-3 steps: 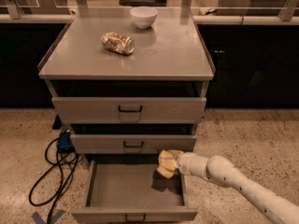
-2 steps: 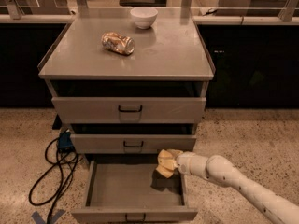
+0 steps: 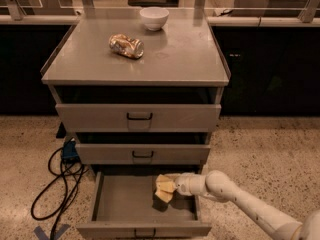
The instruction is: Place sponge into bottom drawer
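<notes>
gripper [image 3: 172, 186] gripping sponge [image 3: 163, 187], over bottom drawer [image 3: 125, 206]

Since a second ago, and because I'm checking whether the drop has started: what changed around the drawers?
The gripper, holding the sponge, moved left and lower, farther in over the open bottom drawer. The sponge has not been let go. The can and the white bowl on top stayed put, and the drawer is open as far as before.

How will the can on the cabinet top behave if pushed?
The can lies on its side, so it probably rolls, unevenly given its dents. Likely light, crushing easily. The gripper holds the sponge over the bottom drawer.
</notes>
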Robot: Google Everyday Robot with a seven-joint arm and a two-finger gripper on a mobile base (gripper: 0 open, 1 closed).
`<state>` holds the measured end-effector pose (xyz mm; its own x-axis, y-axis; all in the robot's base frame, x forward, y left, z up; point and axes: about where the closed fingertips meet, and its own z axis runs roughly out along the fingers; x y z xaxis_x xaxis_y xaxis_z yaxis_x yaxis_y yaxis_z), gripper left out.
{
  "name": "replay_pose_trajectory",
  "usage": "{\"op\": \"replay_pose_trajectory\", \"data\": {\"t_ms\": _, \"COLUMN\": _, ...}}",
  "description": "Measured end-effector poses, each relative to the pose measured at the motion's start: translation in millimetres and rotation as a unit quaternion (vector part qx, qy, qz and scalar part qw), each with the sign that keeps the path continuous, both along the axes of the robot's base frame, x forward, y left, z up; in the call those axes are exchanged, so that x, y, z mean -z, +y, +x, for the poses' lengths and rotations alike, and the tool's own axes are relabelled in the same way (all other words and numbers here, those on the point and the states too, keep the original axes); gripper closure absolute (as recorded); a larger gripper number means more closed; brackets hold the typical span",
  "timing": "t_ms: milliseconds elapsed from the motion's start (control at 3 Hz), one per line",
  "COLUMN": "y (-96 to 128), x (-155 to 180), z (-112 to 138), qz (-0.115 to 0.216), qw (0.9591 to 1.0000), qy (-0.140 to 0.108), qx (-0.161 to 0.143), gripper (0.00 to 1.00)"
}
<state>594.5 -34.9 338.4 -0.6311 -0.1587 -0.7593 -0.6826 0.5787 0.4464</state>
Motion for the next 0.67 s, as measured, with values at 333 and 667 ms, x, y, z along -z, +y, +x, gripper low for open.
{"op": "replay_pose_trajectory", "data": {"t_ms": 333, "y": 40.9, "x": 80.5, "z": -21.2, "qz": 0.017, "qw": 0.9980, "qy": 0.060, "qx": -0.008, "gripper": 1.00}}
{"op": "replay_pose_trajectory", "data": {"t_ms": 667, "y": 47.5, "x": 90.1, "z": -27.9, "qz": 0.021, "qw": 0.9975, "qy": 0.067, "qx": -0.010, "gripper": 1.00}}
